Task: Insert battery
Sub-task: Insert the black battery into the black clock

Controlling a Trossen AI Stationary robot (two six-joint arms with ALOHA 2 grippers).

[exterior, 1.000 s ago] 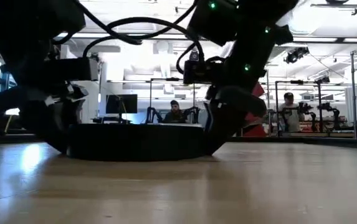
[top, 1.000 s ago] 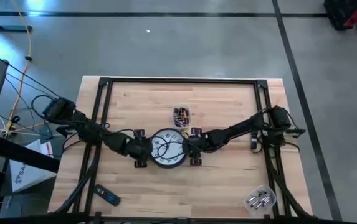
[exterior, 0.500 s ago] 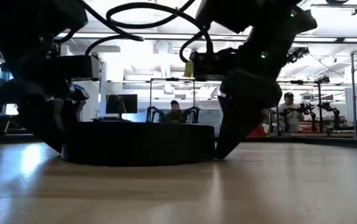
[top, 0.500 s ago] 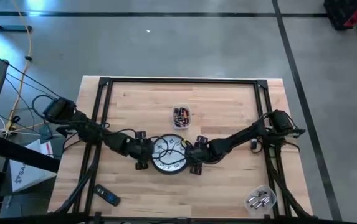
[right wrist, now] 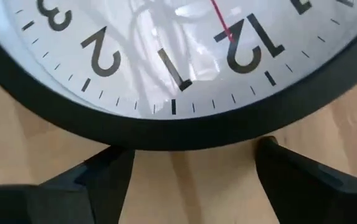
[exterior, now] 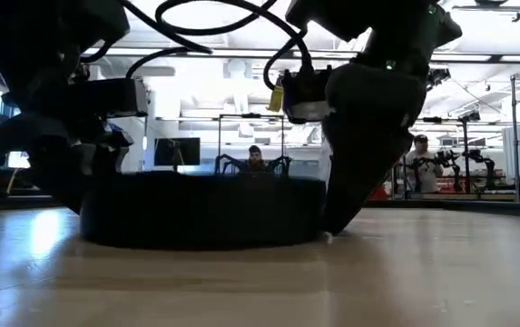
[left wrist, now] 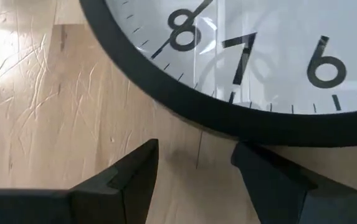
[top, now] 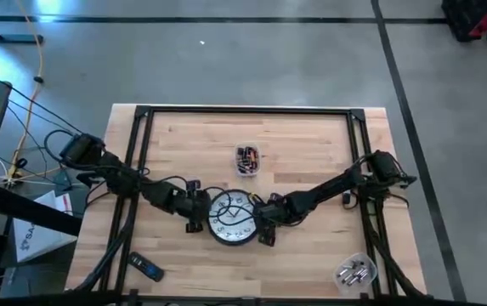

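Clock [top: 233,218], round, black-rimmed and white-faced, lies face up near the middle of the wooden table [top: 311,144], slightly toward the near edge. The left gripper [top: 195,210] sits at its 9 o'clock side, fingers [left wrist: 128,180] spread wide, both tips down at the table just outside the rim. The right gripper [top: 264,223] sits at its 3 o'clock side, likewise spread with tips beside the rim. A small container [top: 246,158] stands at 12 o'clock from the clock, a tub of batteries [top: 353,272] at 4 o'clock, and a dark remote [top: 147,269] at 8 o'clock.
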